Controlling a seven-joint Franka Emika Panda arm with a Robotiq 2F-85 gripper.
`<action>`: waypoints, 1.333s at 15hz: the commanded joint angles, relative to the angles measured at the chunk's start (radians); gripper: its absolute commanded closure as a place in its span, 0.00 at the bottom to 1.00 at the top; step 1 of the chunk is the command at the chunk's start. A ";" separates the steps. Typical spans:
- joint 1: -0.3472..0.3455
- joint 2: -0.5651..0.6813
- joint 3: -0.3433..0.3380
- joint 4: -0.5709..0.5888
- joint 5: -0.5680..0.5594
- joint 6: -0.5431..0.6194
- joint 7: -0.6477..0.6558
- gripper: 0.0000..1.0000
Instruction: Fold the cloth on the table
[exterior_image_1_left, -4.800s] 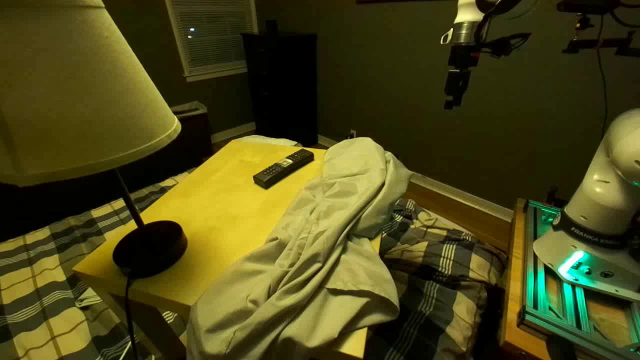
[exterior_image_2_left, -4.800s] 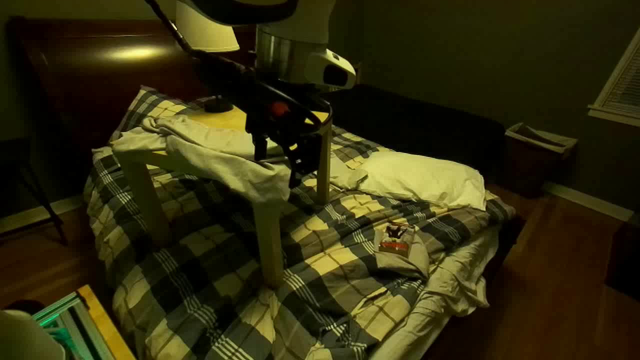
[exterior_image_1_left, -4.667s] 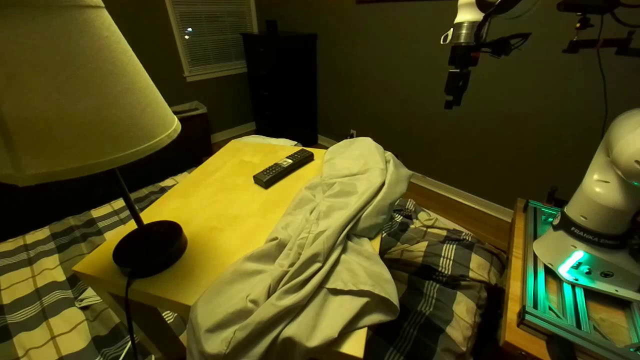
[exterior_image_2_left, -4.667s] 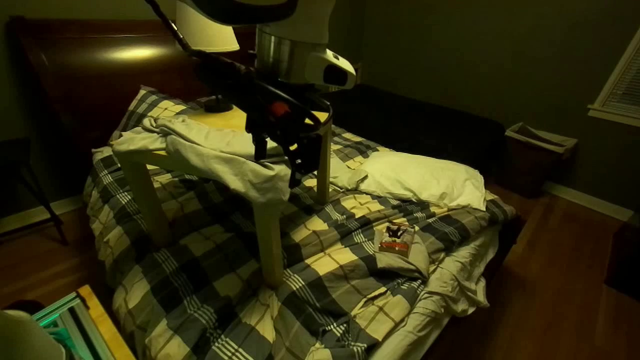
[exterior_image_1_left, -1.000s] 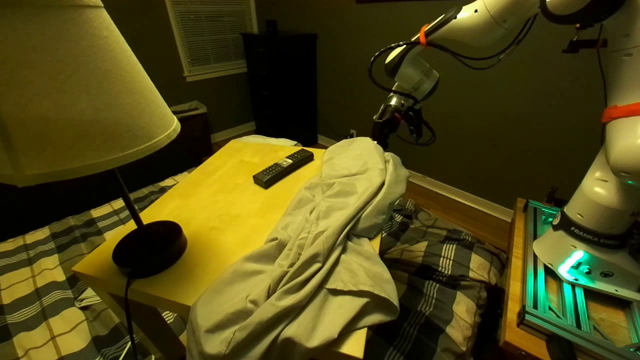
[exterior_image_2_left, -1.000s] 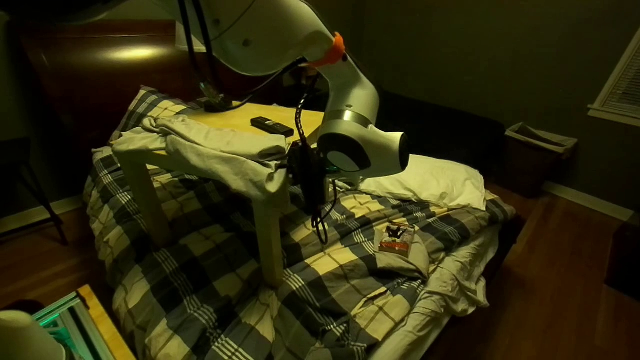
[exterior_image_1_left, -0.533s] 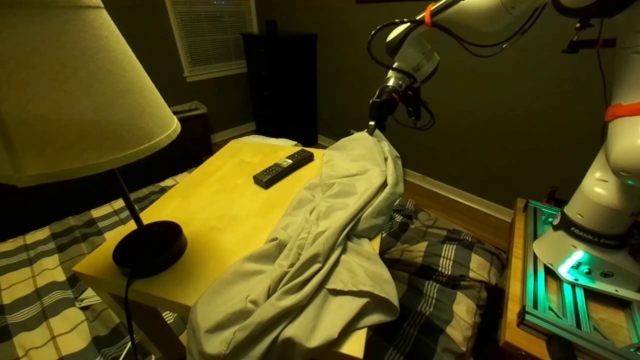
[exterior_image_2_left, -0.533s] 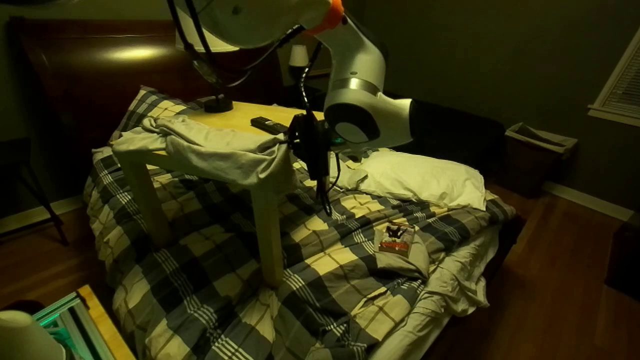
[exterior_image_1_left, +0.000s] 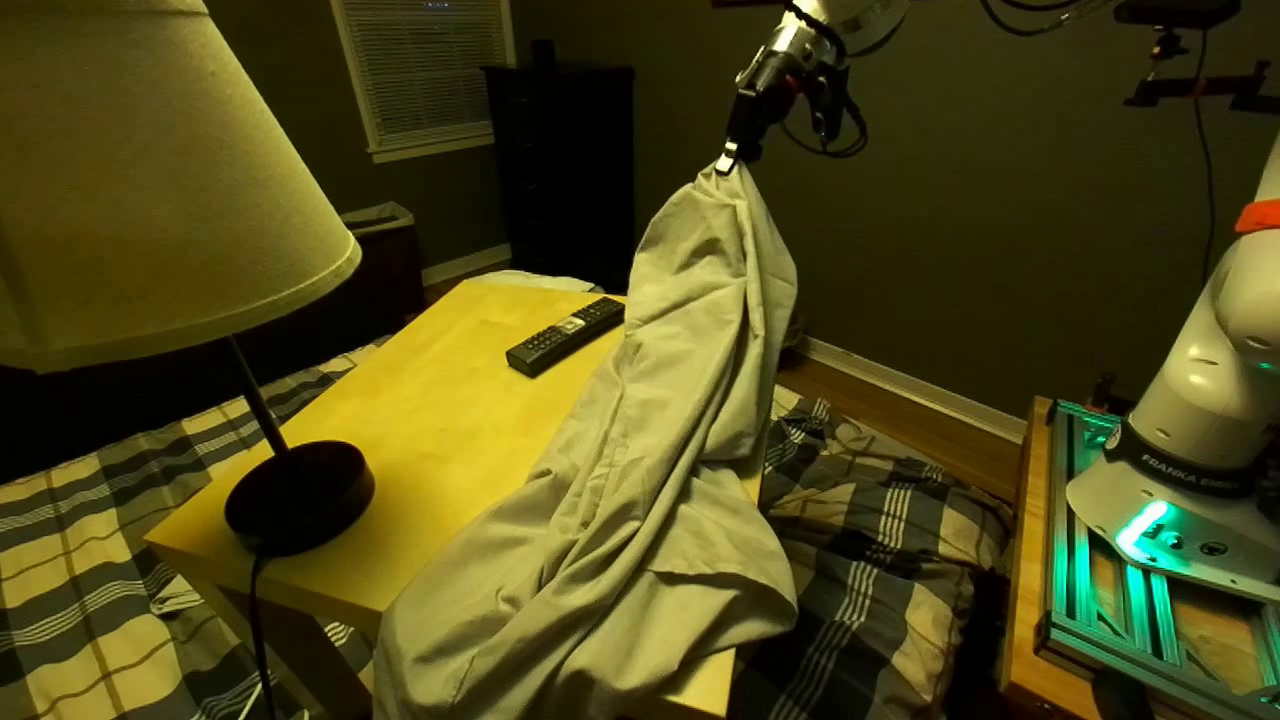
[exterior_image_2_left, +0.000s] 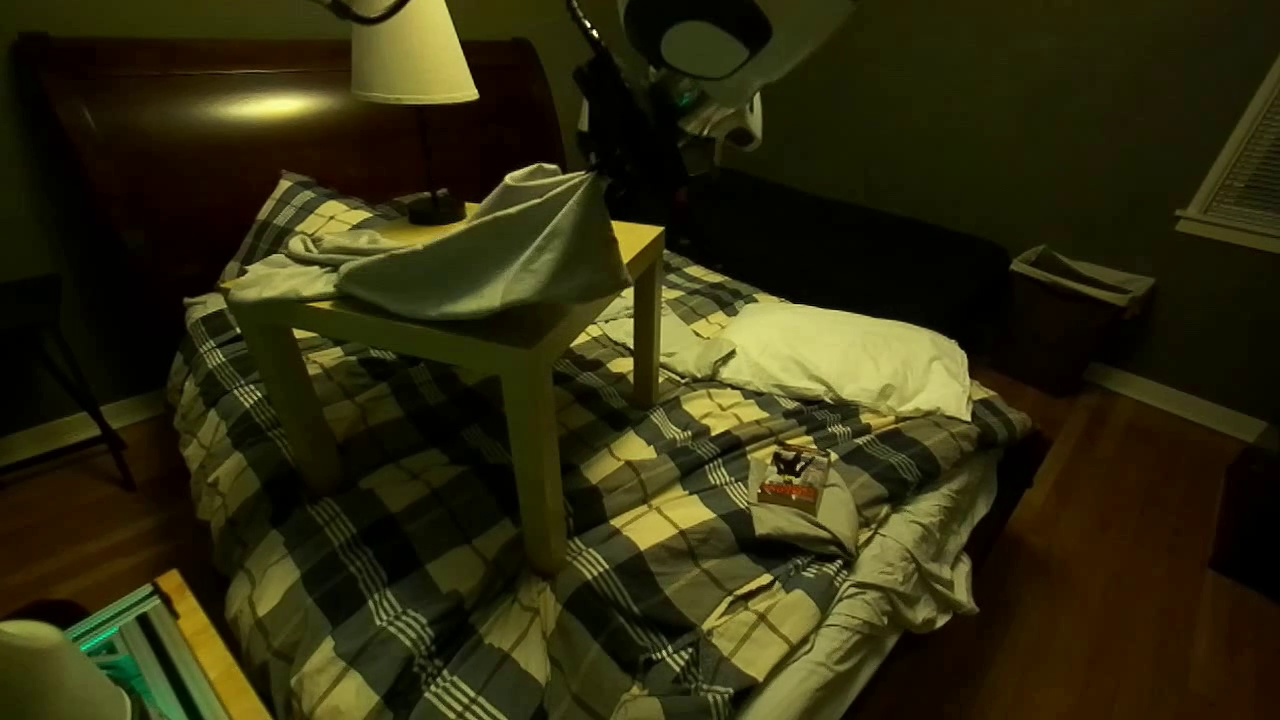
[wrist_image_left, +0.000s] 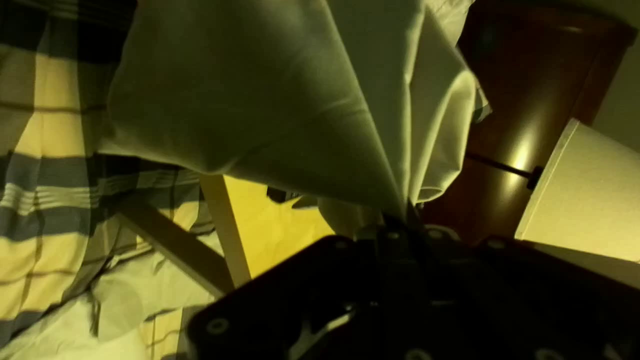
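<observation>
pincer (exterior_image_1_left: 732, 160) grips 1 end of the cloth (exterior_image_1_left: 640, 470), holding it well above the surface (exterior_image_1_left: 430, 430), likely to get slack for folding it over. rest of cloth lies bunched along the edge nearest the robot (exterior_image_1_left: 1190, 410), its weight probably anchoring it. remote (exterior_image_1_left: 566, 338) just beside the cloth, contact unclear, might be swept; lamp (exterior_image_1_left: 170, 200) by a corner of the opposite edge may limit swing.

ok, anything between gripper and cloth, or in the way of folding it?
Nothing between: the gripper is shut on the cloth. The remote lying beside it on the table could obstruct a fold that way; the lamp stands farther off.
</observation>
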 joint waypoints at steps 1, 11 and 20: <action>0.025 0.013 0.009 0.081 -0.070 0.158 0.008 1.00; 0.057 0.010 0.046 0.121 -0.494 0.618 0.030 1.00; 0.131 -0.358 0.092 -0.150 -0.558 0.361 -0.076 1.00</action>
